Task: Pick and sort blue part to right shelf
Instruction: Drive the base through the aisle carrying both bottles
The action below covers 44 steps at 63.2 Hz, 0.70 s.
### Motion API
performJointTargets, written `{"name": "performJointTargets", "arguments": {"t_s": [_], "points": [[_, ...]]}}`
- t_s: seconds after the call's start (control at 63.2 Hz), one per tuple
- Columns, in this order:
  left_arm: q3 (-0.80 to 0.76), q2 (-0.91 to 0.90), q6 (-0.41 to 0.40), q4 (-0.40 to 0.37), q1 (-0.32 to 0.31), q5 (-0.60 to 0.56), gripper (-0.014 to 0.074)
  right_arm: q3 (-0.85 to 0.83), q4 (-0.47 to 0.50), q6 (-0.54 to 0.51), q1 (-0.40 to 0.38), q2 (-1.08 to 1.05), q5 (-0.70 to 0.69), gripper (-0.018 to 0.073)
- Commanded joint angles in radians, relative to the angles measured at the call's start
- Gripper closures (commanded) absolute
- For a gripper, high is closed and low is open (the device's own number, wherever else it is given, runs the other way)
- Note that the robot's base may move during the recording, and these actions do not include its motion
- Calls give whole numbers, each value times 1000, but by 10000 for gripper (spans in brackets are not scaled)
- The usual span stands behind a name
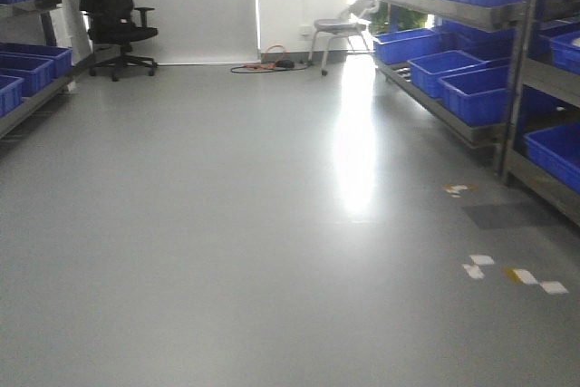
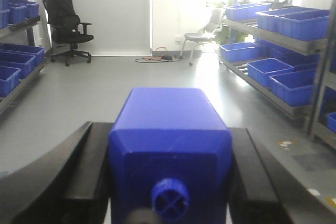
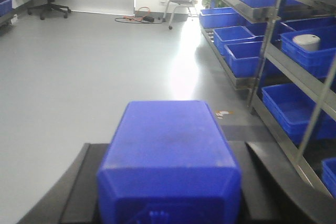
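Left jaws clamp blue part (image 2: 170, 129); floor (image 1: 227, 224) open.

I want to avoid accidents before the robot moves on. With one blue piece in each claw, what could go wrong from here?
The left claw holds a blue block with a small round knob, the right claw the blue part; they look alike, so the wrong one might be shelved. The steel post of the right shelf stands close on the right; a wide swing could strike it.
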Motion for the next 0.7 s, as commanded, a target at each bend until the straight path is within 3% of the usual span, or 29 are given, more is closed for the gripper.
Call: {"name": "performJointTargets", "arguments": {"t_s": [0.0, 0.681], "points": [[-33, 7, -1, 0, 0, -94, 212, -32, -11, -6, -4, 8, -98, 166], [-33, 7, -1, 0, 0, -94, 212, -32, -11, -6, -4, 8, -98, 166]]}}
